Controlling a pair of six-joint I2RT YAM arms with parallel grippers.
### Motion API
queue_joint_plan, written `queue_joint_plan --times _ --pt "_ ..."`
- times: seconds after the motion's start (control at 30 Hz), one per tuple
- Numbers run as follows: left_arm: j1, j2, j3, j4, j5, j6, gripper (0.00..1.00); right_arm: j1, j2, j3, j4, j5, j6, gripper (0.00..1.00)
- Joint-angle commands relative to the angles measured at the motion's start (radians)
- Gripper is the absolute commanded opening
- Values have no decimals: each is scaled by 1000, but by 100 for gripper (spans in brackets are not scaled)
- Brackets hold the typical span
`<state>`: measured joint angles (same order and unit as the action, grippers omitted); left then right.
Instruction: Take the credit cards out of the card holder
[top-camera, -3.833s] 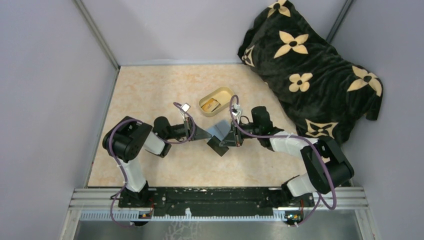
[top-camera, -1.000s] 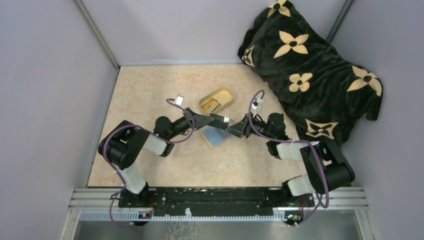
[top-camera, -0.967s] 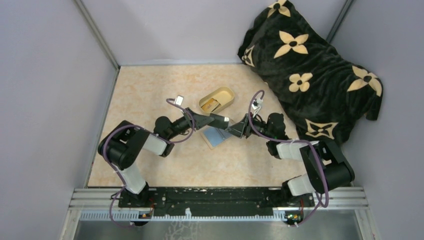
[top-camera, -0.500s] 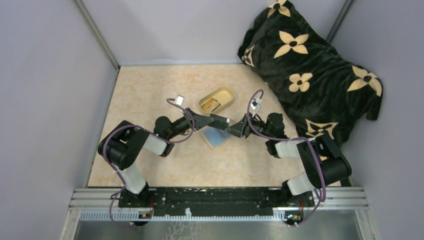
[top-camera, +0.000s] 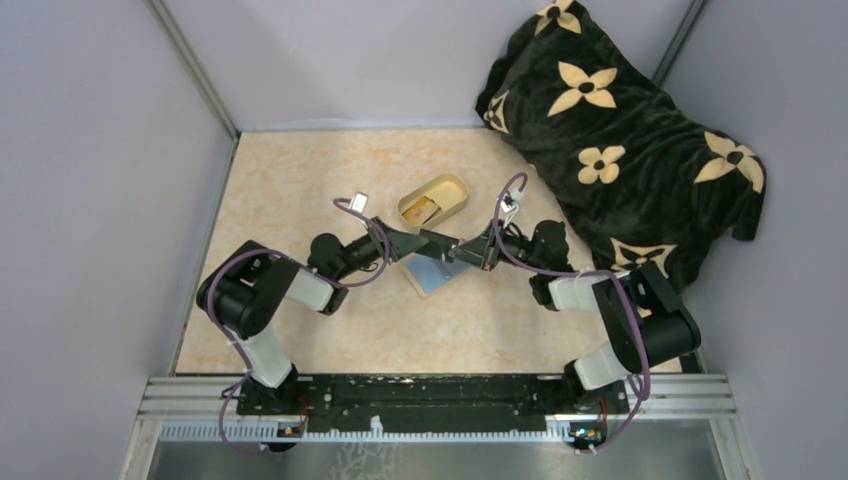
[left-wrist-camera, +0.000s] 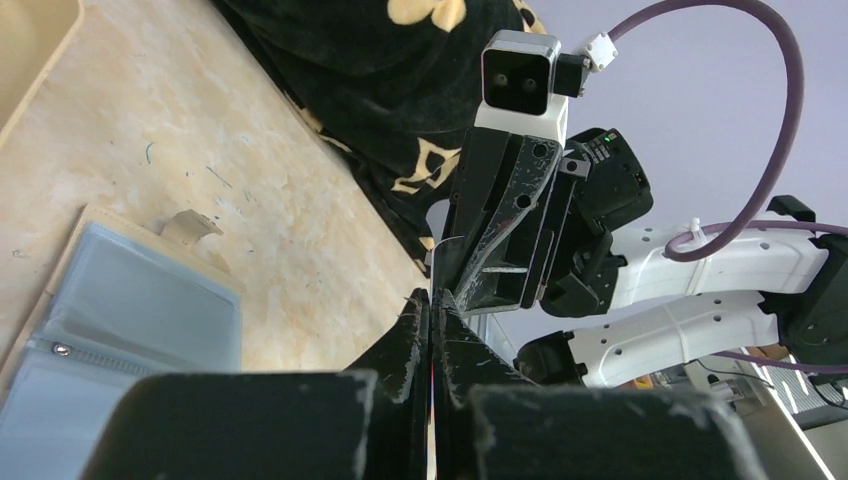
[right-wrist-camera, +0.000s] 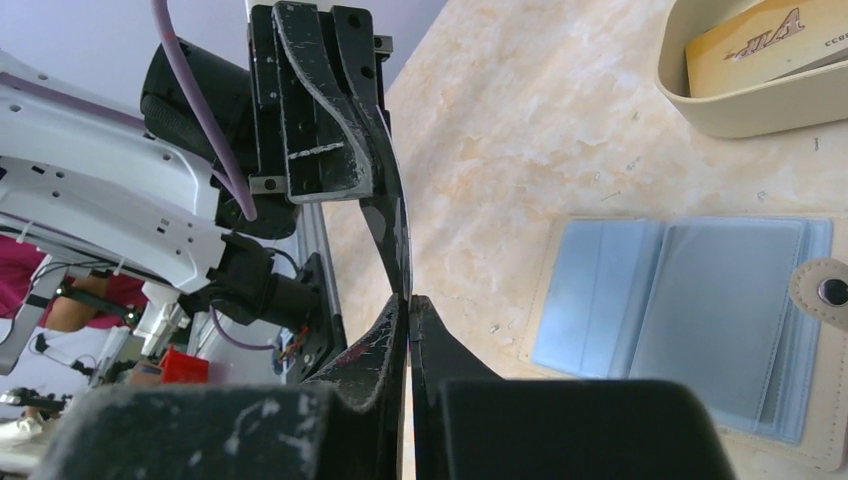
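Both pincers met tip to tip well above the far edge of the wallet (top-camera: 432, 271), which lay open and flat on the table (top-camera: 300, 200), blue-grey side up. Left pincer (left-wrist-camera: 432, 322) clenched, right pincer (right-wrist-camera: 408, 305) clenched, both apparently on one card (left-wrist-camera: 433, 270) seen edge-on in the wrist views, its long axis running pincer to pincer. Neither arm was nearer, since the card sat between them. The dish (right-wrist-camera: 760, 105) sat just beyond the wallet, near both tips. The card face showed dark in the top view. Couldn't tell which pincer really bore it, or whether the wallet sleeves held more.
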<state>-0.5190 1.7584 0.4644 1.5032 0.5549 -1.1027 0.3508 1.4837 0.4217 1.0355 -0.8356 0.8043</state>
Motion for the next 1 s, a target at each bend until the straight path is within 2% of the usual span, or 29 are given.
queue_joint_plan --times 0.0,0.97 --pt "-2 -1 -13 285 18 9 0 -1 3 43 61 1 -16 0" --pt "-21 -28 -107 285 47 23 0 -21 32 162 3 32 -38 0"
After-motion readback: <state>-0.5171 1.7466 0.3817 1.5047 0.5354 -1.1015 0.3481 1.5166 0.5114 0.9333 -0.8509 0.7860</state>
